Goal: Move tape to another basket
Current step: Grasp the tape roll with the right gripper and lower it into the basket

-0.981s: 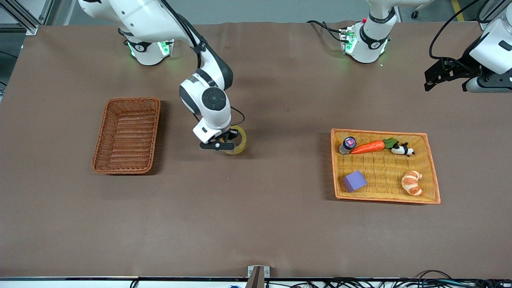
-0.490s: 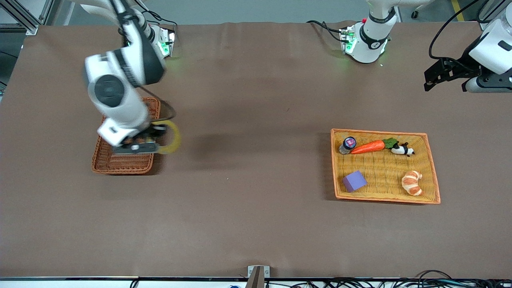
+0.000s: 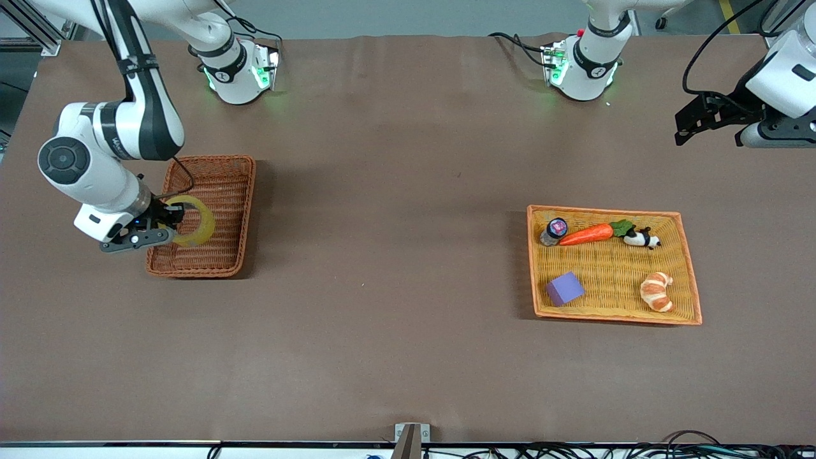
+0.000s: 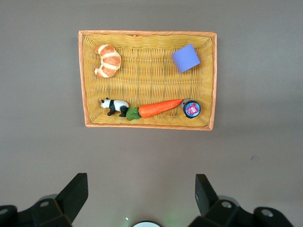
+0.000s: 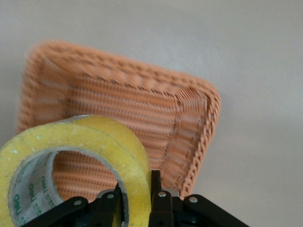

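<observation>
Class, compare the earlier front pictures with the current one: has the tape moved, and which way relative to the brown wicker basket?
Yes. The tape, clamped in the right gripper, travelled from mid-table toward the right arm's end and now hangs over the basket.

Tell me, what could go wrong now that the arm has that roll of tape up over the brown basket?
The right gripper pinches only the wall of the tape, so the roll could slip out early. It hangs over the basket close to the rim at the right arm's end of the table; let go there, the tape might hit the rim and roll off onto the table. The left gripper waits, open.
</observation>
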Controlling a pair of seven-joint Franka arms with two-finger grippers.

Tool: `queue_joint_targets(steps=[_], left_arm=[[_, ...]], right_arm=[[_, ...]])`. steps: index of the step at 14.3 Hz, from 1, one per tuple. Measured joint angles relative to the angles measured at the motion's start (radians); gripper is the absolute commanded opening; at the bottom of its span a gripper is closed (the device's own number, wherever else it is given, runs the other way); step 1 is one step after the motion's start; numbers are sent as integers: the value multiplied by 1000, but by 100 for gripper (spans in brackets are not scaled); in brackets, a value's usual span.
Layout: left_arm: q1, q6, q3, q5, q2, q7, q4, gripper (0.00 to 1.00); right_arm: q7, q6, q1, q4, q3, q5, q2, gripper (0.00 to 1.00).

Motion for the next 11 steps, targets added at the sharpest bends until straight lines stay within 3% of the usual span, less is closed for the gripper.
queue_joint_targets(steps=[5,8,10,11], left_arm=[[0,7,0,0,2,0,-1,100],[0,9,0,0,4,0,-1,100],[0,10,0,0,4,0,-1,100],[0,10,0,0,4,0,-1,100]], right_arm=[[-19,283,3,-207,-22,0,-2,2],[-19,360,3,-262,-22,0,-2,10],[-19,381,3,-275,-22,0,2,32],[-19,384,3,-277,-22,0,6,52]])
